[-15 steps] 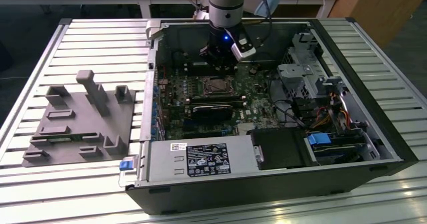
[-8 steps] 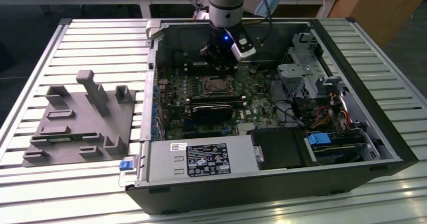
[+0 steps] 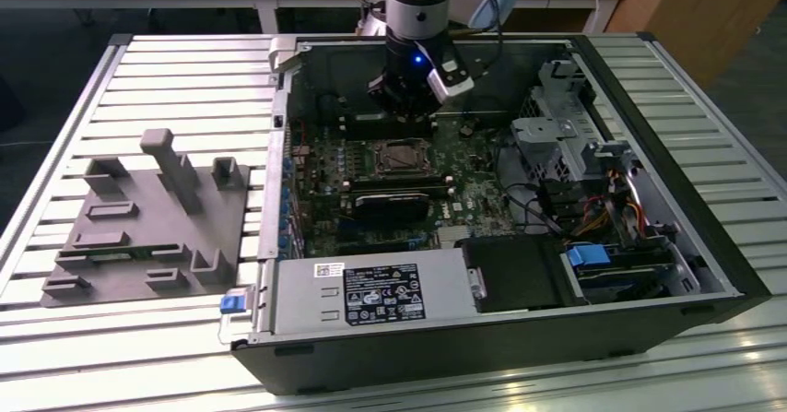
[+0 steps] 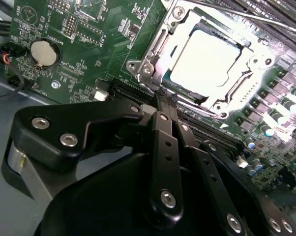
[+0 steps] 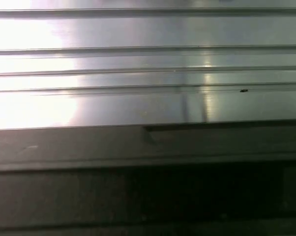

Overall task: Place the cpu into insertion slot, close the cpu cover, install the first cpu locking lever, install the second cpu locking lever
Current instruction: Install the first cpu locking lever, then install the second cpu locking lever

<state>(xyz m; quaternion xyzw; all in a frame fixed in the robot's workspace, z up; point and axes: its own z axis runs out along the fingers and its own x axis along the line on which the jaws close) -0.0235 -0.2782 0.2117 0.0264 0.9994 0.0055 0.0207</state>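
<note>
The black two-fingered gripper [image 3: 404, 117] on the grey arm hangs inside the open black computer tower case [image 3: 688, 255], over the far part of the green circuit board [image 3: 323, 168]. In the second wrist view its slim black fingers [image 4: 163, 110] lie pressed together, tips meeting with nothing between them, just beside the near edge of the small square socket with a silvery metal rim, the insertion slot [image 4: 147, 64]. The small flat square chip with a pale silver metal top, the cpu [image 4: 207, 61], sits in that slot. The thin silvery metal frame plate, the cpu cover [image 4: 246, 91], lies down around the chip, its cut-out centre showing the chip's top. A round silver coin battery [image 4: 43, 53] sits on the board, well apart from the socket. In the exterior view the socket [image 3: 400, 158] lies just in front of the gripper, and a grey plastic fixture block [image 3: 147, 218] rests on the ribbed metal table [image 3: 74, 108] at the exterior view's left of the case
</note>
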